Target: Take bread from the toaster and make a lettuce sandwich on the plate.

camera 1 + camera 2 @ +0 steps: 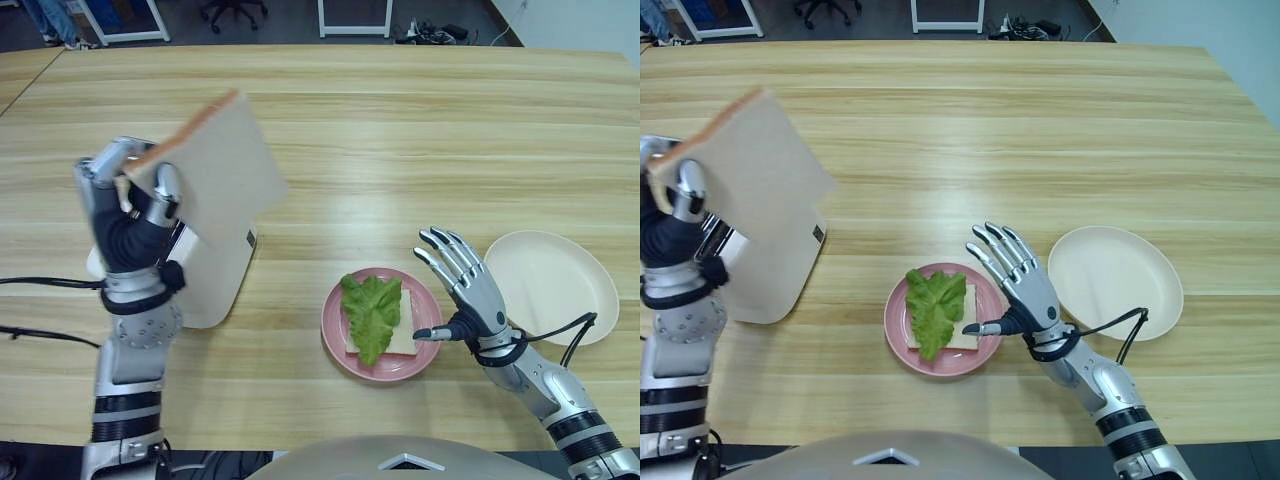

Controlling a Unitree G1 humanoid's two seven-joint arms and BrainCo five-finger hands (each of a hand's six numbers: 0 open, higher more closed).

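– Pink plate (335, 352) sits near the table's front edge. A bread slice (404, 341) lies flat on it with a lettuce leaf (373, 312) spread on top. Where is the second piece?

– Up in the left hand (135, 215). Its fingers are curled round one edge of the top slice (228, 165), which hangs tilted in the air above the white toaster (215, 290). I judge that it is gripped by the edge so that the broad face is free to be laid down on the lettuce.

– And the right hand (470, 290)?

– It holds nothing. The fingers are spread wide, just beside the pink plate's right rim, and the thumb points toward the plate. Probably it waits there to be out of the other arm's path, yet near enough to steady the plate.

– What of the surface and the room?

– The table (400, 120) is broad, light wood planking. A cream plate (555, 285) lies on it just right of that hand. Beyond the far edge there is a dark floor with an office chair base (235, 12), white frame legs (352, 20) and some cables (430, 33).
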